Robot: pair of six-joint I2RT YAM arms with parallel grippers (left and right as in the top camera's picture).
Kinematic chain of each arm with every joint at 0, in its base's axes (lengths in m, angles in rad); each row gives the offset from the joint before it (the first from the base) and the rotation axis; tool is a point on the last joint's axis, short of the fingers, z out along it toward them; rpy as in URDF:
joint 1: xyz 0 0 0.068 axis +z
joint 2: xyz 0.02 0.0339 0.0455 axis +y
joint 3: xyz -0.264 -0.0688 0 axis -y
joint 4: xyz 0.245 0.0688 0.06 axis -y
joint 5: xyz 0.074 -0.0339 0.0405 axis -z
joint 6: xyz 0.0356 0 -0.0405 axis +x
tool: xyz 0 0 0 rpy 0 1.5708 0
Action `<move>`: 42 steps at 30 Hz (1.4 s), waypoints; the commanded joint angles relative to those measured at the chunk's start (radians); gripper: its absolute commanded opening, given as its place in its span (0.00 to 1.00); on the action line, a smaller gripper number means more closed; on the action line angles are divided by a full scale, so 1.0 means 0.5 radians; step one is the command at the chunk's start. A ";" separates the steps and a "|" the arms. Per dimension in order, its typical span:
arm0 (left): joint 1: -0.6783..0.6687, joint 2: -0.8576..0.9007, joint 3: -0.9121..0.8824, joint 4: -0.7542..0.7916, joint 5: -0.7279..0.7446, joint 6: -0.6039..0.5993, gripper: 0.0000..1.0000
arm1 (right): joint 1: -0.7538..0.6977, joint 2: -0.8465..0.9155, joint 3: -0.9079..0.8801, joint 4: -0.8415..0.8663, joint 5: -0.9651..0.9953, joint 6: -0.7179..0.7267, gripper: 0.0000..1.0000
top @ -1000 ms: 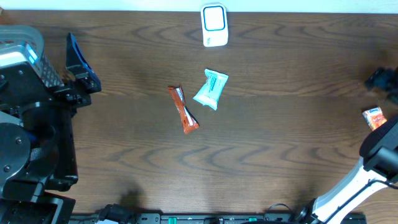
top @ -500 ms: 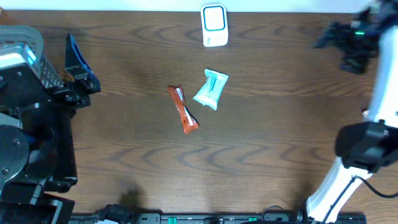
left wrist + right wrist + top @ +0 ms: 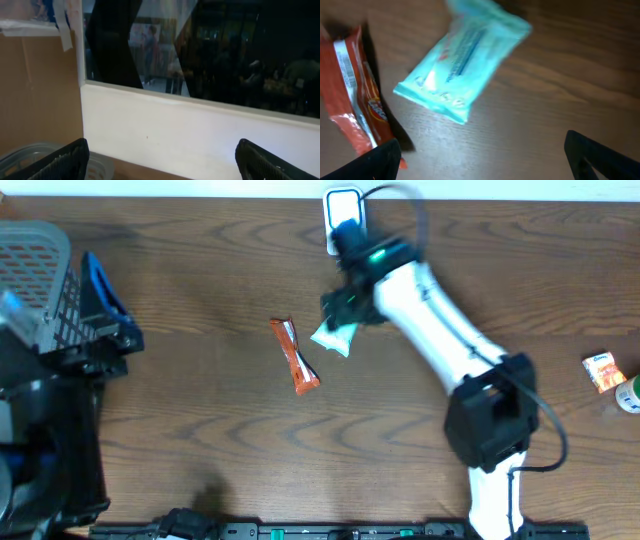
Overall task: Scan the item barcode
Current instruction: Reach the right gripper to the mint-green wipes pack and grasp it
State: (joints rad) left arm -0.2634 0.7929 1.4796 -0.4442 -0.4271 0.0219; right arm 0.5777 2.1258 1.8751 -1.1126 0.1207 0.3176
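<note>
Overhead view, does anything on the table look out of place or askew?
Only mildly. A small orange packet lies at the view's right edge, far from the red bar and teal pouch lying slanted mid-table. Nothing spilled or torn.

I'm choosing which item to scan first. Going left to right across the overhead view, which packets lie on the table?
In order: red snack bar → light blue packet → small orange packet near the right edge.
</note>
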 commanded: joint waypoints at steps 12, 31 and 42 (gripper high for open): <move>0.011 -0.046 -0.006 0.008 0.002 -0.018 0.93 | 0.404 0.006 -0.485 0.687 1.009 -0.186 0.99; 0.011 -0.046 -0.006 0.008 0.002 -0.018 0.93 | 0.417 0.107 -0.574 0.842 0.861 -0.297 0.99; 0.011 -0.046 -0.006 0.002 0.001 -0.018 0.94 | 0.456 0.349 -0.574 0.906 0.951 -0.385 0.99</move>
State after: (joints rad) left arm -0.2634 0.7715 1.4796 -0.4454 -0.4271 0.0219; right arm 0.8070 2.2204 1.6024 -0.6605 0.5892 0.1520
